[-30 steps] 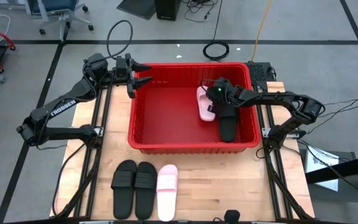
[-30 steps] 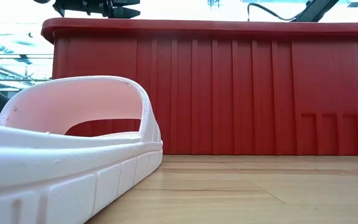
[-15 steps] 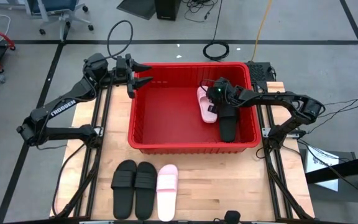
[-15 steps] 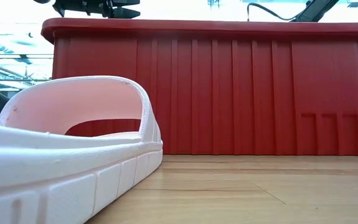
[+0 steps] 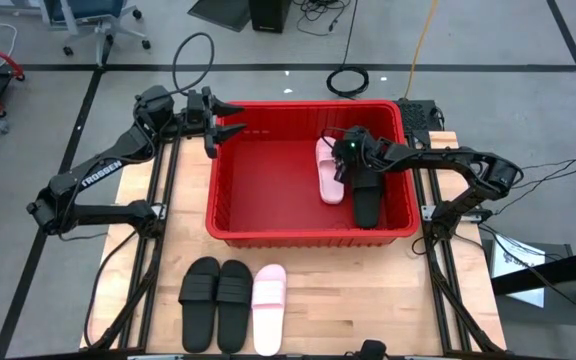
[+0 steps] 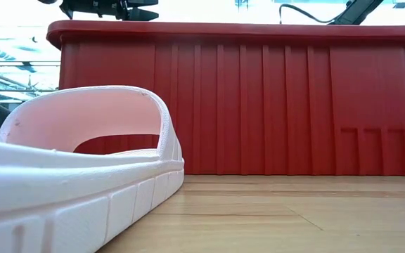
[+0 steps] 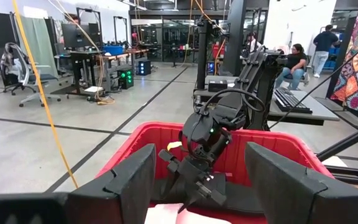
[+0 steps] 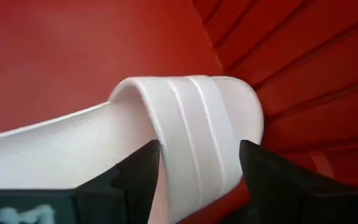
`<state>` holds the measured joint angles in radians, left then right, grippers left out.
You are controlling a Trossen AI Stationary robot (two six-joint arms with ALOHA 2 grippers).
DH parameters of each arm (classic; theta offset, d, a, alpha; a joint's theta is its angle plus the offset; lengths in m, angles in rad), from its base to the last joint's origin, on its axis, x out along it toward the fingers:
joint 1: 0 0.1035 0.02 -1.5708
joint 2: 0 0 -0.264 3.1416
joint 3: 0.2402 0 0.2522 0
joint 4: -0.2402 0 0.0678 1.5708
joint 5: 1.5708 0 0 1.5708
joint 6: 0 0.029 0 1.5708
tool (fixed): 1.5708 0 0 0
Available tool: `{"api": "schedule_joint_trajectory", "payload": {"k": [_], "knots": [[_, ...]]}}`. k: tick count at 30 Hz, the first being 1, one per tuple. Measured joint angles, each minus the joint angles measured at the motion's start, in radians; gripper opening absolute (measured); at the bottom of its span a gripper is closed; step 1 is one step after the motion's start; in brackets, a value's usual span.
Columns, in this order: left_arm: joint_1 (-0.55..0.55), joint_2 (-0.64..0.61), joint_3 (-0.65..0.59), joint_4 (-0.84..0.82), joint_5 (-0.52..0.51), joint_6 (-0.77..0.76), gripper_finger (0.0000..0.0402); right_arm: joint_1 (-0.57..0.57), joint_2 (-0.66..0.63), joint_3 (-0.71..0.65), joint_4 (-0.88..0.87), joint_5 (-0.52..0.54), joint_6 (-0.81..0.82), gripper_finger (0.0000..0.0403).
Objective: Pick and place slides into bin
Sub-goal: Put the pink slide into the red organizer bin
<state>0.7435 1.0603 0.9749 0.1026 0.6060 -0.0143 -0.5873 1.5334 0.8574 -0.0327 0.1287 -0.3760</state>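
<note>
Slides are split between two places, as you can see from above: two lie inside the bin point(image 5: 230, 215) and three wait on the surface point(image 5: 388, 300) in front of it. In the bin, a pink slide point(image 5: 330, 172) lies flat on the red floor toward the right side, and a black slide point(image 5: 365, 200) lies just beside it, nearer the right wall; the rest of the bin floor is bare. Your right gripper point(image 5: 342, 160) hangs inside the bin directly over the pink slide's strap, and in its wrist view the jaws stand wide, one finger point(image 8: 138, 180) on either side of the strap, no longer pinching it, so the slide rests on the floor on its own. Your left gripper point(image 5: 230, 117) hovers over the bin's far left corner, jaws wide and holding nothing. On the surface, two black slides point(image 5: 218, 300) lie side by side, touching, with a second pink slide point(image 5: 269, 308) just to their right, all three lined up lengthwise, close to the bin's front wall. From table height that pink slide point(image 6: 76, 169) fills the near left, with the ribbed front wall of the bin point(image 6: 259, 105) behind it.
</note>
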Motion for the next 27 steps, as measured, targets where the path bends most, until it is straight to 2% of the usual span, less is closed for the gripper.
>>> {"api": "schedule_joint_trajectory", "payload": {"k": [4,15,19,27], "knots": [[0.0,0.0,0.0,-0.004,0.0,-0.002,0.0248,0.0,0.0,0.0,0.009,-0.058,0.007,0.0227],[0.0,0.0,0.0,-0.01,0.0,-0.003,0.0248,0.029,-0.001,0.0,0.008,-0.081,-0.005,0.0227],[-0.002,0.0,0.0,-0.004,0.0,-0.012,0.0248,0.054,-0.001,0.0,0.056,-0.077,-0.029,0.0228],[-0.056,-0.014,0.0,0.013,0.073,-0.008,0.0248,0.112,-0.032,0.0,0.16,-0.075,-0.05,0.022]]}}
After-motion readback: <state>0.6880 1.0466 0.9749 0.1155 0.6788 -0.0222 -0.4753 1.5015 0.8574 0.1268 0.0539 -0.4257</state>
